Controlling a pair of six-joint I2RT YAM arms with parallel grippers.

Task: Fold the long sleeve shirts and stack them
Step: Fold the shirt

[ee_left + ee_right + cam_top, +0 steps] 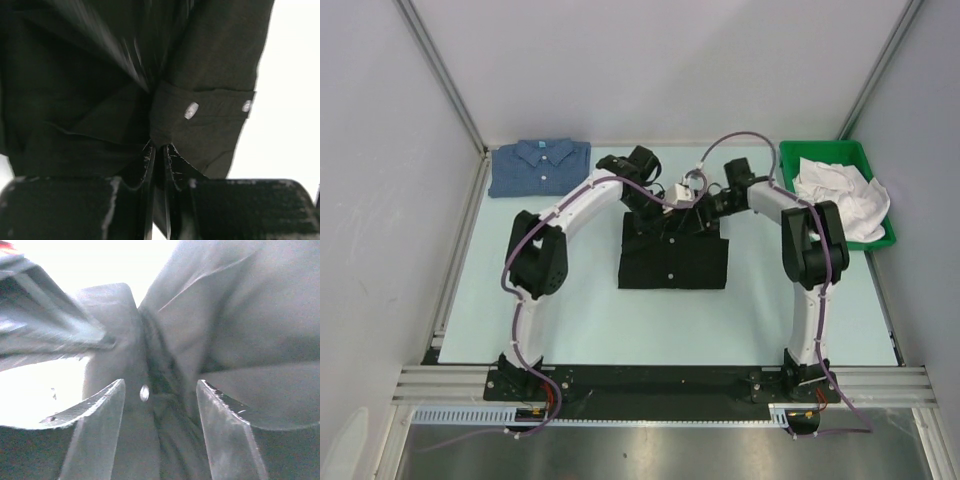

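The black long sleeve shirt (672,258) lies folded into a rectangle at mid-table. Both grippers sit at its far edge. My left gripper (655,205) has its jaws almost together, pinching a black fold beside a cuff with two pale buttons (191,110); in the left wrist view the left gripper (160,146) meets the cloth (210,50) at its tips. My right gripper (705,212) stands open; in the right wrist view the right gripper (160,381) straddles bunched cloth (240,315) with a pale button (144,392) between the fingers, not gripped. The blue long sleeve shirt (538,166) lies folded at the back left.
A green bin (788,160) holding crumpled white cloth (840,195) stands at the back right, the cloth spilling over its right rim. Grey walls close in the table on the left, back and right. The arm bases sit on the near rail.
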